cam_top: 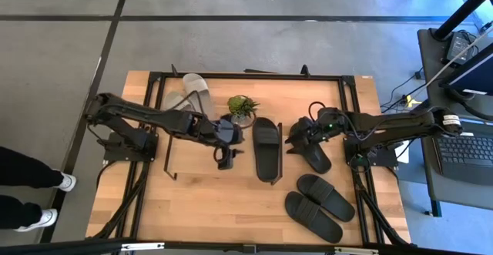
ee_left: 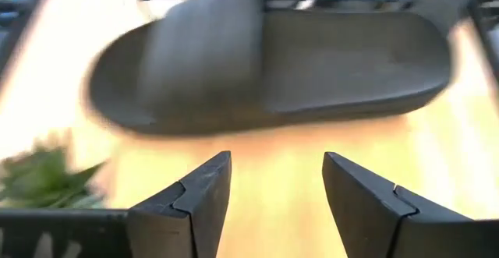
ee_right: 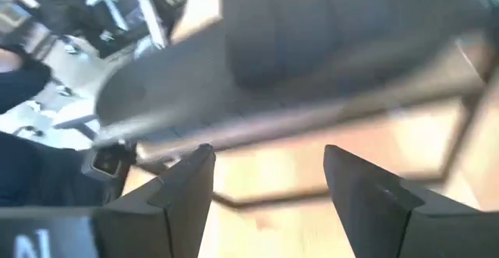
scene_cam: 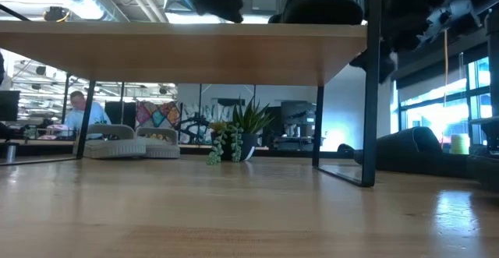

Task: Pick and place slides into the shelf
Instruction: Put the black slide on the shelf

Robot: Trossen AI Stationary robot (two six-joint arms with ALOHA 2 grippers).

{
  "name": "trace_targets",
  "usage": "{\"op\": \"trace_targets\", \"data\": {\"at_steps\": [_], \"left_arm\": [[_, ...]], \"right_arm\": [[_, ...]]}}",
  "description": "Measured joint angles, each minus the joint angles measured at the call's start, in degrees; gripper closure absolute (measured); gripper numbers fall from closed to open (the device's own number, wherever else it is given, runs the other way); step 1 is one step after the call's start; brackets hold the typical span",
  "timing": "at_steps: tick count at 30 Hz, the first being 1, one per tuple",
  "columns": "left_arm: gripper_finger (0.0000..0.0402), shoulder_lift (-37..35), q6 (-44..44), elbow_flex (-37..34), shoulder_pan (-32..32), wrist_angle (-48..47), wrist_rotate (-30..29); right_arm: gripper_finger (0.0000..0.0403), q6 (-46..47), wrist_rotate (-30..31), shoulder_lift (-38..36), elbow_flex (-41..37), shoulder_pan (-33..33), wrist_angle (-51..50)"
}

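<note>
High view shows your left end effector open at frame centre, just left of a black slide on the shelf. Right end effector, also open, holds nothing. Rubber looks light and bendy; pinch the strap.

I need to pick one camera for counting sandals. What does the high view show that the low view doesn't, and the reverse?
Only the high view shows both arms whole, the left gripper open over the shelf, the right gripper by a black slide, another black slide on the shelf's right part, and a black pair on the table. Only the low view shows the room behind and a seated person. Both show the grey slides and the plant.
</note>
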Motion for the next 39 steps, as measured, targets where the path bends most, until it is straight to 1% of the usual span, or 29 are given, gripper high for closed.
{"op": "trace_targets", "data": {"at_steps": [2,4,6,9,11,14,17,20,24,26,29,33,39], "left_arm": [[0.0207,-1.6,0.1,0.0,0.0,-1.0,-2.9],[0.0207,-2.7,0.7,0.0,0.1,-2.0,-5.3],[0.0207,-4.2,0.9,-0.3,-0.1,-3.4,-8.3],[0.0207,-7.3,1.0,-1.9,-0.1,-2.8,-13.3],[0.0207,-10.3,0.8,-4.5,0.0,-2.1,-15.9],[0.0207,-15.6,0.6,-9.8,0.1,1.7,-17.2],[0.0207,-20.9,0.7,-15.4,-0.1,7.3,-17.3],[0.0207,-26.1,0.8,-21.2,0.0,12.1,-17.7],[0.0207,-32.6,0.9,-27.7,0.0,16.9,-17.8],[0.0207,-35.5,0.6,-30.2,0.0,17.1,-18.0],[0.0207,-39.6,-0.9,-33.2,0.0,17.5,-20.1],[0.0207,-44.7,-1.0,-36.7,0.0,18.2,-23.2],[0.0207,-50.5,-0.6,-39.6,0.0,19.3,-23.7]], "right_arm": [[0.0162,0.5,2.8,-2.1,0.0,0.0,-3.7],[0.0162,0.5,4.4,-4.1,0.0,0.0,-8.2],[0.0162,0.4,4.6,-5.6,0.0,0.0,-13.2],[0.0162,1.7,5.1,-6.7,0.0,0.0,-20.1],[0.0162,3.8,7.0,-6.8,0.0,0.0,-22.4],[0.0162,4.5,8.5,-6.7,0.2,0.0,-25.9],[0.0162,2.1,11.2,-6.5,2.6,0.0,-29.3],[0.0162,-1.9,15.6,-5.8,7.3,0.0,-33.8],[0.0162,-6.7,21.2,-3.1,14.6,0.9,-43.1],[0.0162,-8.0,23.0,-1.1,17.8,2.2,-47.7],[0.0162,-10.2,24.3,2.7,20.9,4.8,-53.2],[0.0162,-10.3,26.5,8.8,23.0,8.5,-58.0],[0.0162,-9.4,27.3,16.6,23.5,11.9,-61.5]]}}
